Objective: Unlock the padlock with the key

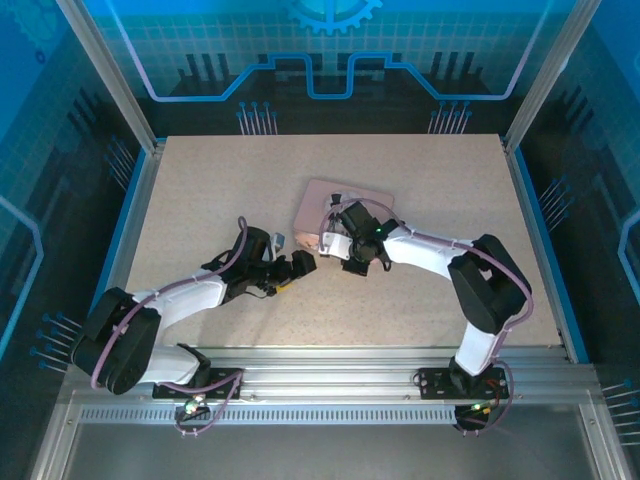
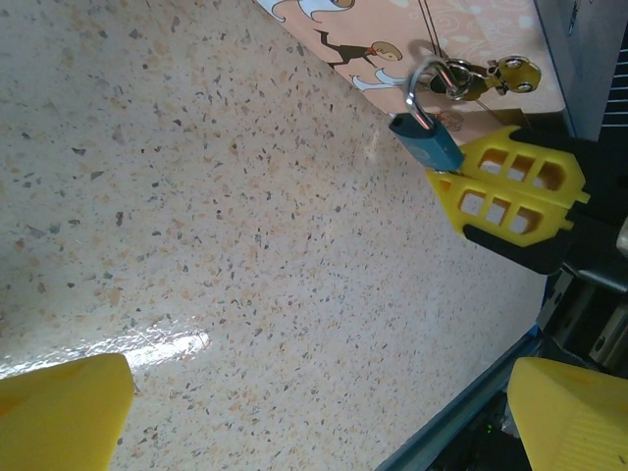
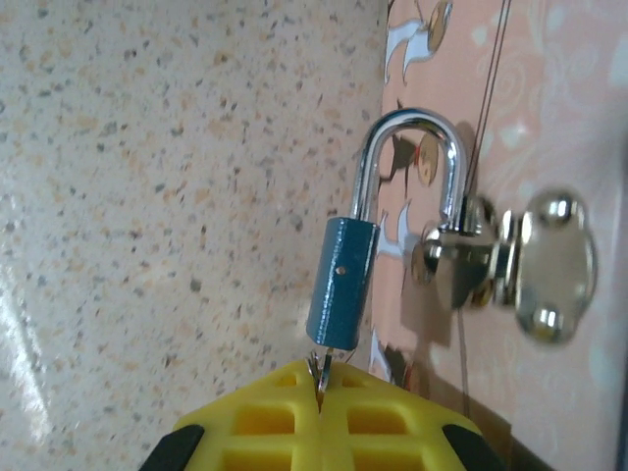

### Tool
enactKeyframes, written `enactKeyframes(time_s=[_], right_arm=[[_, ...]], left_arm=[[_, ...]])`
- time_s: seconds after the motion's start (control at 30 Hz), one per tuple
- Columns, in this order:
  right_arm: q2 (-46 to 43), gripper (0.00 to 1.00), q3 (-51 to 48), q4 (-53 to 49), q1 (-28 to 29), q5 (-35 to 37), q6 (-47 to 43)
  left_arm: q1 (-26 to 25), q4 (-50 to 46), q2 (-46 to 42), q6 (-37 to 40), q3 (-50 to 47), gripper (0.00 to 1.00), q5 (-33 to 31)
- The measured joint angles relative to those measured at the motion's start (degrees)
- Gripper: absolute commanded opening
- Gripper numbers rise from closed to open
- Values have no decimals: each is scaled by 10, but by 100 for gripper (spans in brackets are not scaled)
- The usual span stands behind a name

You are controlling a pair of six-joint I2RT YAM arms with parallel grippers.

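Key (image 3: 320,377) at padlock (image 3: 341,280) base, right-wrist view

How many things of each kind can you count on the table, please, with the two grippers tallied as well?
padlock: 1
key: 1
pink box, with its hasp: 1
grippers: 2, the left gripper and the right gripper
Total: 5
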Motion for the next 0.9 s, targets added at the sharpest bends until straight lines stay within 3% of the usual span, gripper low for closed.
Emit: enactKeyframes(time_s=[0.4, 0.9], right_arm=[[-11, 0, -5, 11, 5, -21, 1], [-191, 0, -92, 33, 16, -5, 68]], left_arm=[[2, -11, -19, 0, -1, 99, -11], [19, -71, -105, 21, -1, 99, -38]])
